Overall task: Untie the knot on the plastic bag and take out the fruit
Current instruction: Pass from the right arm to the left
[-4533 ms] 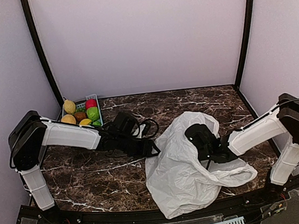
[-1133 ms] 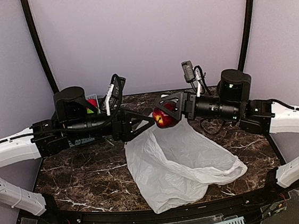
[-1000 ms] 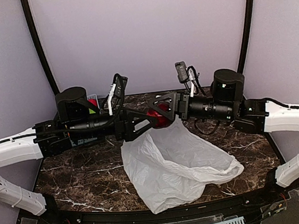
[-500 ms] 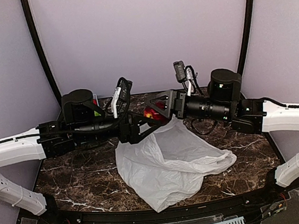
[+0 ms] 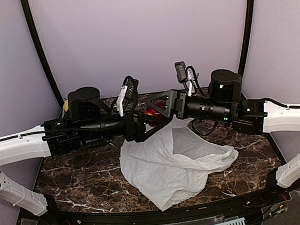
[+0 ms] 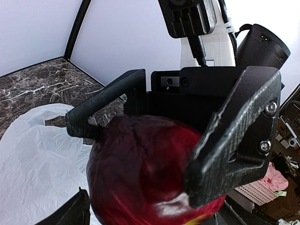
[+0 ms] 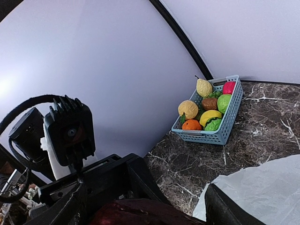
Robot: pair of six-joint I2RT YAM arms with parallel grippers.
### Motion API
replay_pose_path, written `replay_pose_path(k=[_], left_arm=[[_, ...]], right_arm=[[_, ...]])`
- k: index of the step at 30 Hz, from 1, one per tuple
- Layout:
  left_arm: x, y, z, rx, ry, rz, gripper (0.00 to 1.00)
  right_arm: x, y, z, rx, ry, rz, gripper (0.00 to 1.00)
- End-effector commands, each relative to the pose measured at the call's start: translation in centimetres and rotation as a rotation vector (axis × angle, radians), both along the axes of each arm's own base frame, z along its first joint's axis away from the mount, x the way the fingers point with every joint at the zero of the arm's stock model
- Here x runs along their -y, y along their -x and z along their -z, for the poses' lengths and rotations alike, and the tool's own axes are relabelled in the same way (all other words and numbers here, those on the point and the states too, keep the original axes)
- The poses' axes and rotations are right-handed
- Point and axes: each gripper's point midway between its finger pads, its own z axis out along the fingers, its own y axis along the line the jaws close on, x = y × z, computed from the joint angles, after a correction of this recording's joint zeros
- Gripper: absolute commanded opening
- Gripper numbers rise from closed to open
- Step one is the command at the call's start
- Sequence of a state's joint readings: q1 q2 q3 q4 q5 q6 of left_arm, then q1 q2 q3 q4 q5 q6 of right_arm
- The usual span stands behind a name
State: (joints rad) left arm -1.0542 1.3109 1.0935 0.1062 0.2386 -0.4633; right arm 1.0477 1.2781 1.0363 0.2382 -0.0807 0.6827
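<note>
A dark red fruit hangs in mid-air above the back of the table, with my right gripper shut on it. The left wrist view shows that gripper's black fingers clamped on the fruit from both sides. My left gripper faces it from the left, open, its jaws standing around the fruit; one fingertip shows just beside it. The white plastic bag lies crumpled on the table below both grippers, also visible as the bag and the bag. The knot is out of view.
A blue lattice basket with several fruits stands at the table's back left corner, mostly hidden behind my left arm in the top view. Dark marble table lies bare left of the bag. Black frame posts flank the back wall.
Both arms have come up from the bag, the right one carrying the red fruit. Over the last second the left gripper moved in around the fruit, and the bag shifted slightly.
</note>
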Motion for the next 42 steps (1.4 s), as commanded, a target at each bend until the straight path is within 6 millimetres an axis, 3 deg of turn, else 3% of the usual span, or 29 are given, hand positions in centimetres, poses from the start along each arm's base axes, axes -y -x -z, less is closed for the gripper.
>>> replay_pose_path(k=[1,12,20,24,28,32,34,37,42], left_arm=[[0.5,-0.1,-1.5,0.035,0.033,0.004,0.85],[0.7,-0.6,-2.1,0.045,0.051,-0.017,0.82],[0.5,-0.7,-2.2,0.049,0.054,-0.028,0.70],[0.3,-0.7,-2.5,0.056,0.060,-0.033,0.56],[0.3,-0.6,-2.3,0.052,0.053,-0.030,0.43],[0.4,-0.4,-2.2,0.036,0.051,-0.019,0.38],[0.5,-0.4,-2.0,0.026,0.043,-0.012,0.37],[0.4,-0.3,-1.3,0.010,0.020,-0.012,0.36],[-0.2,-0.1,-0.4,-0.013,-0.011,-0.018,0.35]], right_arm=[[-0.2,0.1,-1.6,0.012,-0.036,0.002,0.24],[-0.5,0.1,-1.3,0.002,-0.028,-0.004,0.24],[-0.5,0.0,-1.0,-0.007,-0.025,0.000,0.24],[-0.6,0.0,-0.8,-0.011,-0.022,-0.002,0.26],[-0.6,0.0,-0.6,-0.014,-0.021,-0.001,0.41],[-0.2,0.0,-0.5,-0.012,-0.022,0.010,0.80],[0.1,-0.1,-0.6,-0.010,-0.023,0.020,0.91],[0.7,-0.1,-1.0,0.005,-0.021,0.043,0.98],[2.2,-0.8,-1.1,0.018,-0.002,0.109,0.99]])
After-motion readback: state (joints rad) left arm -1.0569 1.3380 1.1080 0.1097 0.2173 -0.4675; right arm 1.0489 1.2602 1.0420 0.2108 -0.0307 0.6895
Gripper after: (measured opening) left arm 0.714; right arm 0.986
